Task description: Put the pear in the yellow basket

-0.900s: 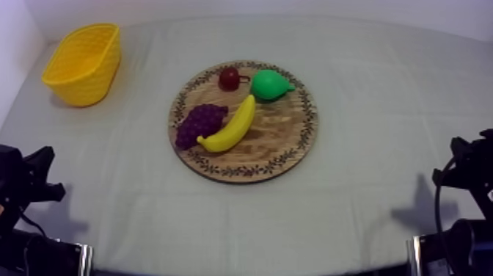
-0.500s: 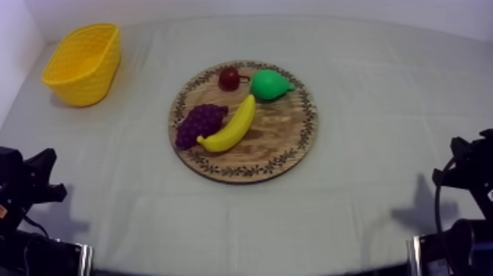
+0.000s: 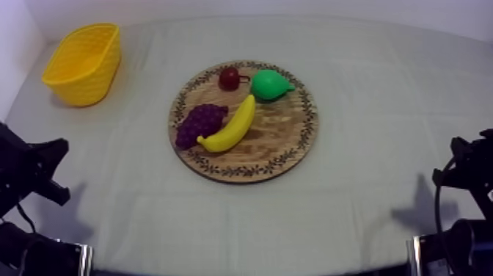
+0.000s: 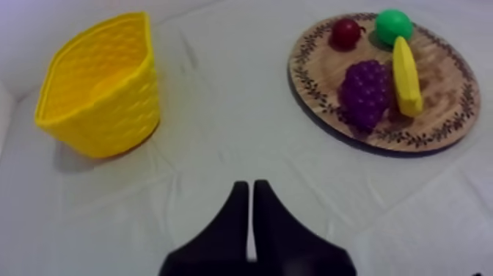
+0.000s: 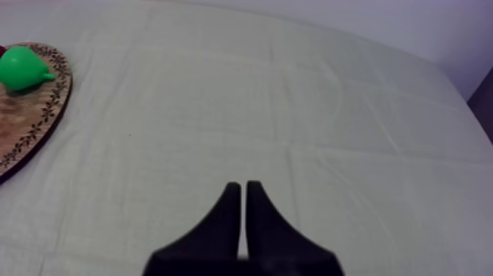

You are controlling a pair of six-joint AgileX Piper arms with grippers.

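Grey-white cloth (image 3: 381, 139), faintly creased, runs back to pale walls (image 3: 257, 7). On it the round wooden board (image 3: 275, 139) carries the pear (image 3: 270, 84) at its far rim, beside a small red fruit (image 3: 229, 77). The yellow basket (image 3: 82, 62) stands far left, well apart. Both the left gripper (image 4: 246, 185) and the right gripper (image 5: 243, 185) hang over bare cloth, fingers together on nothing.

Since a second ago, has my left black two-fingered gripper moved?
Yes. The left gripper has shifted slightly up the top view, toward the yellow woven basket.
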